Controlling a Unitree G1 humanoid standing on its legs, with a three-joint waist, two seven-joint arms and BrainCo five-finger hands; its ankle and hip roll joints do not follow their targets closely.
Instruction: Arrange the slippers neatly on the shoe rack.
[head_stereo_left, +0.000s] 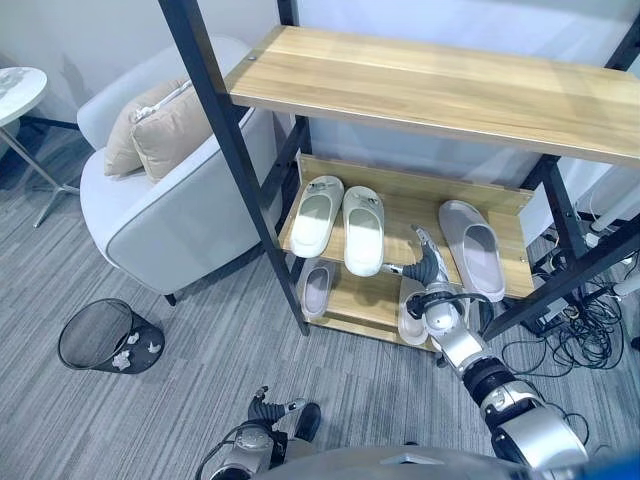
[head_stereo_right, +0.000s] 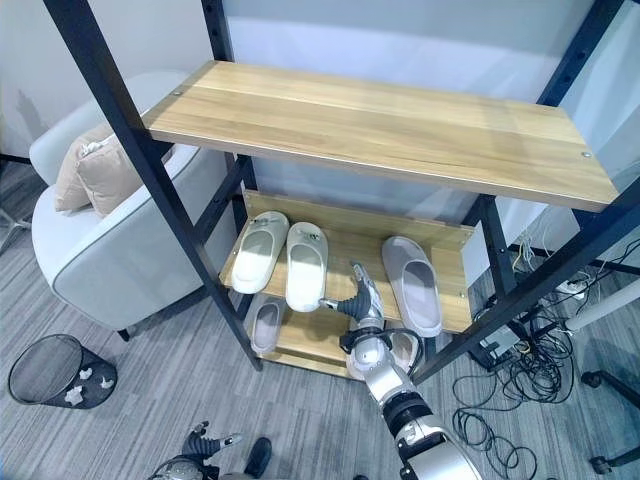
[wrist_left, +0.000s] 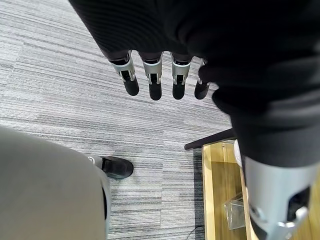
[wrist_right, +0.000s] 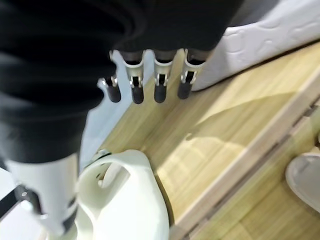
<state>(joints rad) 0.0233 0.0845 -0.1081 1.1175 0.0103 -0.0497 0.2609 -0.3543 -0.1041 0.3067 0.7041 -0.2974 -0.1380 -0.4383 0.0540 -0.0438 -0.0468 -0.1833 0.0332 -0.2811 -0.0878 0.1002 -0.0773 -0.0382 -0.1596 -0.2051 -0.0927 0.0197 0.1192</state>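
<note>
Right hand (head_stereo_left: 430, 268) over shelf (head_stereo_left: 405, 215), wrist view nears slipper (wrist_right: 127, 200)

Three slippers (head_stereo_left: 362, 228) on the rack's middle shelf (head_stereo_left: 410, 215) — armchair (head_stereo_left: 160, 190) left, bin (head_stereo_left: 105, 336) before it.

No readable text, labels, numbers or signs anywhere in these views; nothing legible on the slippers, the shoe rack or anything round it.
</note>
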